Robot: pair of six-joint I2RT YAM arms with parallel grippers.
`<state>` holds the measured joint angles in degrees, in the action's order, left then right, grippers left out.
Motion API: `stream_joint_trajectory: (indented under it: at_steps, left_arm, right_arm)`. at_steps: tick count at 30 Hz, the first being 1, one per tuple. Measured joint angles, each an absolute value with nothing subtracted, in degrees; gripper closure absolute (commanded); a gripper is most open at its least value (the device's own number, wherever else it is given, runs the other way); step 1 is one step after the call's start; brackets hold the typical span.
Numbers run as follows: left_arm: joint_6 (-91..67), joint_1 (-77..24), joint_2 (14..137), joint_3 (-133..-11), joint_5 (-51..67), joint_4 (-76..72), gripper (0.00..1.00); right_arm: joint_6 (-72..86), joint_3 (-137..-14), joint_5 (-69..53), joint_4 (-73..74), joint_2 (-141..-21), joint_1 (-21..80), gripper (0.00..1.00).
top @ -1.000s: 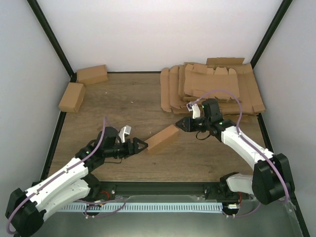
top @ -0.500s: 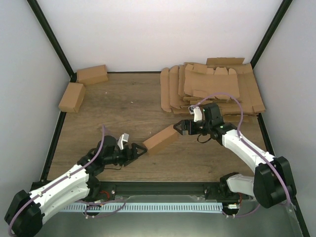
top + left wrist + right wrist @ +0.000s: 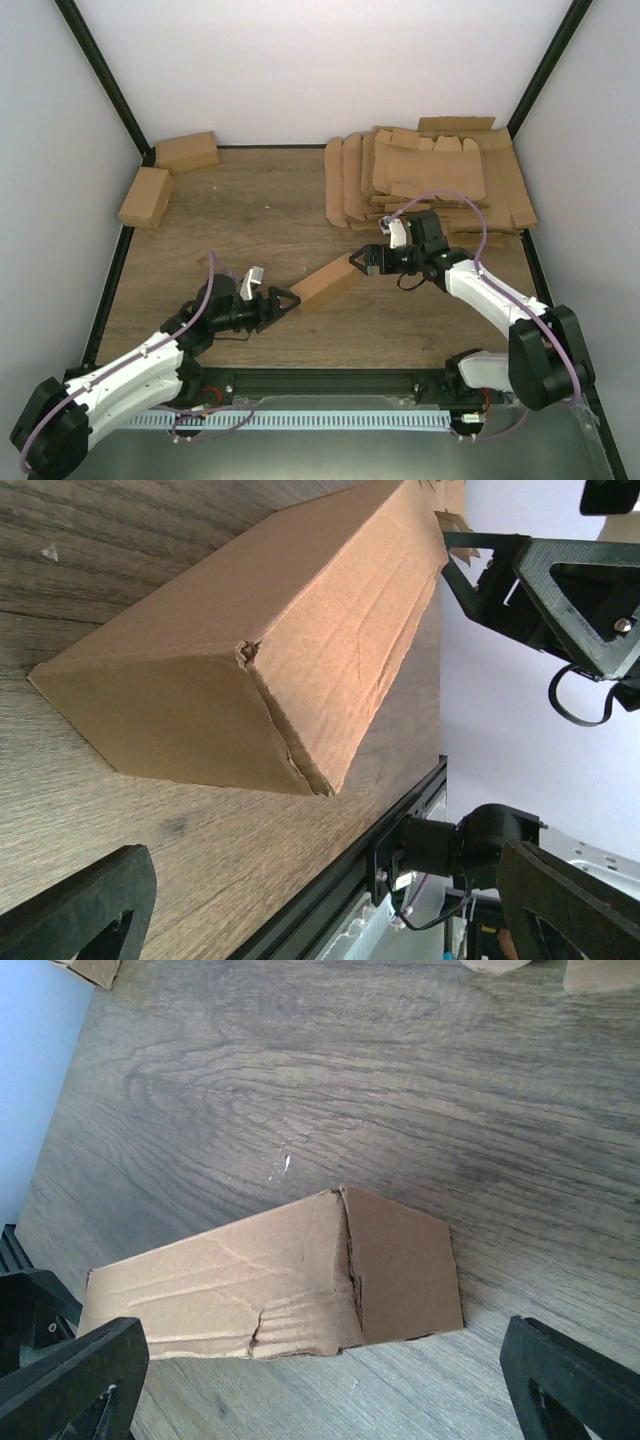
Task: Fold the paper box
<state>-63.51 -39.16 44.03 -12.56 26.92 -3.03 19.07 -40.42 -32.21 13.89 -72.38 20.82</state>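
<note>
The paper box (image 3: pixel 328 283) is a closed brown oblong lying slantwise on the wooden table, mid-scene. My left gripper (image 3: pixel 290 298) stands open just off its near-left end, touching nothing. In the left wrist view the box (image 3: pixel 270 670) fills the top, with the left gripper (image 3: pixel 330 910) spread wide below it. My right gripper (image 3: pixel 362 262) is open at the far-right end. The right wrist view shows that end face of the box (image 3: pixel 280 1280) slightly ahead of the right gripper (image 3: pixel 320 1385), whose dark fingers (image 3: pixel 570 1380) stand well apart on either side.
Two finished brown boxes (image 3: pixel 187 151) (image 3: pixel 146 196) lie at the back left corner. A stack of flat cardboard blanks (image 3: pixel 430 180) covers the back right, just behind the right arm. A black frame rail (image 3: pixel 330 378) runs along the near edge.
The right gripper's jaws have spread wide beside the box's far end. The left arm has sunk lower. The box lies still on the table.
</note>
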Motion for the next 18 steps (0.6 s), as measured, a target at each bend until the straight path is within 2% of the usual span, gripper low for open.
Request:
stream_joint_trajectory:
  at_steps: [18]
  left_arm:
    - [-65.01, -39.22, 46.72, -11.44, 27.57, -7.66, 0.04]
  right_arm:
    - [20.1, -40.27, -35.53, 11.29, -76.29, 21.23, 0.0]
